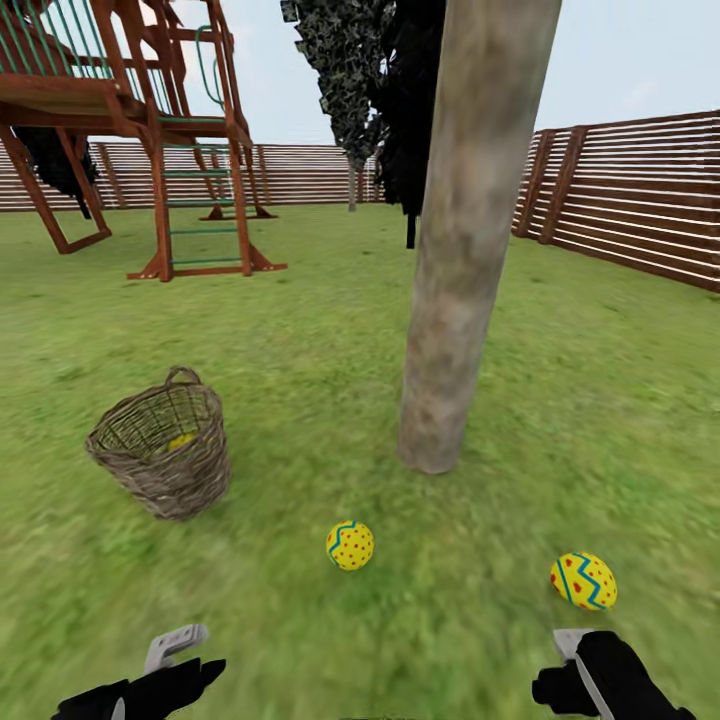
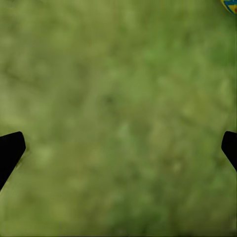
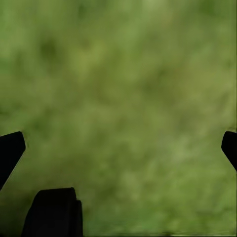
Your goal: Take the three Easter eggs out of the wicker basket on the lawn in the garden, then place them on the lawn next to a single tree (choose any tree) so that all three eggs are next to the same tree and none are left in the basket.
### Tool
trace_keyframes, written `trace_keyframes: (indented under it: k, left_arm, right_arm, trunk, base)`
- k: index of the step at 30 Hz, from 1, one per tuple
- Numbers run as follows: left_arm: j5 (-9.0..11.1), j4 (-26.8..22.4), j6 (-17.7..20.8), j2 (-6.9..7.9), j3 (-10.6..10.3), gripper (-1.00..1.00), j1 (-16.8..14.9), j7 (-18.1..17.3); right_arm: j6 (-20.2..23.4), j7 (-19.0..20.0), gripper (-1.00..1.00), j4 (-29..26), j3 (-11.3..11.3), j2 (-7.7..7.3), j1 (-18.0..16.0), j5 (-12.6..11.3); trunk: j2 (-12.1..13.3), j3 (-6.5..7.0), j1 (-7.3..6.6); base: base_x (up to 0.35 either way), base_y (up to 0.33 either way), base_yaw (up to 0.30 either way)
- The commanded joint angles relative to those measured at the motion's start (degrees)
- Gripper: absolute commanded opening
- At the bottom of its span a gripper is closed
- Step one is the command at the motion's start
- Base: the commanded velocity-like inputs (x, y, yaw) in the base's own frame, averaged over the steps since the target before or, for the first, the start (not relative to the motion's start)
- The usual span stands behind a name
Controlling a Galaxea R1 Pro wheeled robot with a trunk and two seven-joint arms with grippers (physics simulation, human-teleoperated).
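Two spread, empty pincers, left [image 1: 150, 680] and right [image 1: 590, 670], are hovering short of two Easter eggs [image 1: 350, 545] [image 1: 583, 581]; a third egg [image 1: 180, 440] is sitting in one wicker basket [image 1: 165, 450].

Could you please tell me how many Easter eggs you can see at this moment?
3: one egg on the lawn before the tree, a second egg on grass near the right gripper, and a yellow patch, probably the third, inside the wicker basket.

Even shadowless daylight; wrist views softly blurred
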Motion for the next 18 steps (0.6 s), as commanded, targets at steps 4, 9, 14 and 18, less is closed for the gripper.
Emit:
trace_keyframes:
  k: [4,9,14,18]
  left_arm:
    - [-0.54,-0.04,0.16,-0.07,0.19,1.0,-0.04,-0.55]
    - [-0.61,0.02,0.11,-0.07,0.15,1.0,-0.04,-0.55]
    - [-0.62,0.04,0.07,-0.09,0.11,1.0,-0.04,-0.55]
    - [-0.63,0.05,0.07,-0.08,0.07,1.0,-0.04,-0.55]
  right_arm:
    - [0.28,0.43,1.0,-0.08,-0.08,0.01,-0.03,0.37]
    - [0.3,0.43,1.0,-0.08,-0.08,0.01,-0.03,0.36]
    - [0.3,0.43,1.0,-0.08,-0.08,-0.03,-0.03,0.35]
    - [0.29,0.43,1.0,-0.08,-0.08,-0.04,-0.03,0.36]
  trunk:
    - [0.03,0.84,-0.13]
    - [0.1,1.95,-0.26]
    - [0.17,3.06,-0.38]
    - [0.22,3.95,-0.49]
  base:
    - [-0.136,0.319,-0.289]
    - [-0.136,0.319,-0.289]
    - [-0.136,0.319,-0.289]
    - [-0.136,0.321,-0.289]
